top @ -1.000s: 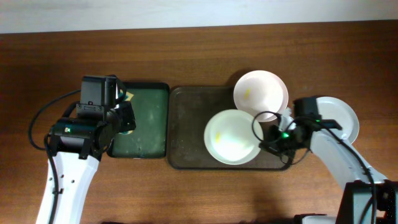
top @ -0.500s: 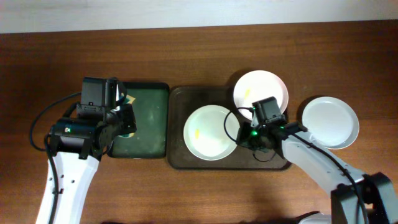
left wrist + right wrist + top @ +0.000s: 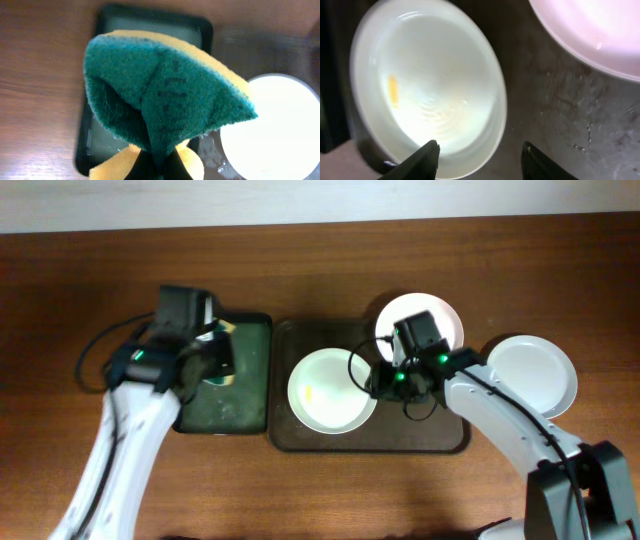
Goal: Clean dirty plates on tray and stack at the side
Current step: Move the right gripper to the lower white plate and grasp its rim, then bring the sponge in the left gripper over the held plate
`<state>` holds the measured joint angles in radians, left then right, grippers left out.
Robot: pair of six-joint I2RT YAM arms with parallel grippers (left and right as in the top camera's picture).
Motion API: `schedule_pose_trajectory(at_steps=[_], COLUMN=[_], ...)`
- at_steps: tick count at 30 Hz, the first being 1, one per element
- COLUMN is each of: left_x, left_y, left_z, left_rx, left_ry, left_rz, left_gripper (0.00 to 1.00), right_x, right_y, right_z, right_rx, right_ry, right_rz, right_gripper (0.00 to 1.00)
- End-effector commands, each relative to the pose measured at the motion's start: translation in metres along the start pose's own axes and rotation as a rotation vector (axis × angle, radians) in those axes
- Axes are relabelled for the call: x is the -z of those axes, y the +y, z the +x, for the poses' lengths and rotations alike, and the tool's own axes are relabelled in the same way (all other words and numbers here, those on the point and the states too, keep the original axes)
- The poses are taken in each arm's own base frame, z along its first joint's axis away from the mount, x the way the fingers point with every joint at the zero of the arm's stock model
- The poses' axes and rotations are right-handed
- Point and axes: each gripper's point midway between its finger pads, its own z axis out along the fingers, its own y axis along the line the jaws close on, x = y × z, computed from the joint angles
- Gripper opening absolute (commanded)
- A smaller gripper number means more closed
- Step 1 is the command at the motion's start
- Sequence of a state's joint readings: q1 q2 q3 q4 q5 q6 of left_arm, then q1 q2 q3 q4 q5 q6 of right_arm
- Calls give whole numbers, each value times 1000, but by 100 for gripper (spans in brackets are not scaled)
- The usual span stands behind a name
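My left gripper (image 3: pixel 215 358) is shut on a folded green and yellow sponge (image 3: pixel 165 90) and hangs over the dark green tray (image 3: pixel 150 30). A white plate (image 3: pixel 332 392) with a yellow smear (image 3: pixel 393 90) lies on the brown tray (image 3: pixel 300 340). My right gripper (image 3: pixel 378 383) stands open at that plate's right rim, which lies between the two fingers (image 3: pixel 432 150). A second plate (image 3: pixel 420 325) with a small yellow mark sits at the tray's far right corner. The third plate (image 3: pixel 530 375) rests on the table to the right of the tray.
The green tray (image 3: pixel 245 380) lies directly left of the brown one, their edges almost touching. Bare wood runs along the table's front. A pale wall edge borders the far side.
My right gripper slid the smeared plate leftwards across the brown tray, then opened off its rim. The left arm swung right and farther back with the sponge, closer to the brown tray.
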<state>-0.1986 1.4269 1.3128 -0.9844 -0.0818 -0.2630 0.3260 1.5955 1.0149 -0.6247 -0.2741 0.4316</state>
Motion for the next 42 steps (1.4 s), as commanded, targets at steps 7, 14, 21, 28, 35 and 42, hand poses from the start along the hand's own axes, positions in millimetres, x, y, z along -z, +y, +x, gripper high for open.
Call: schedule_pose_trajectory(at_steps=[7, 14, 21, 28, 35, 42], left_x=[-41, -83, -92, -93, -93, -93], left_y=[-117, -148, -148, -150, -152, -151], left_z=[5, 49, 55, 52, 51, 51], left_rx=[-165, -228, -227, -225, -224, -224], left_ry=[206, 347, 366, 351, 344, 346], left_rz=[172, 130, 103, 110, 115, 114], left_gripper=[0, 0, 0, 0, 0, 0], right_x=[3, -1, -1, -1, -1, -1], right_y=[-20, -26, -30, -30, -30, -30], right_z=[3, 7, 5, 5, 5, 5], right_rx=[60, 87, 87, 87, 87, 87], right_ry=[43, 66, 59, 59, 59, 59], right_rz=[33, 45, 67, 67, 67, 67], right_gripper=[72, 74, 98, 98, 98, 98])
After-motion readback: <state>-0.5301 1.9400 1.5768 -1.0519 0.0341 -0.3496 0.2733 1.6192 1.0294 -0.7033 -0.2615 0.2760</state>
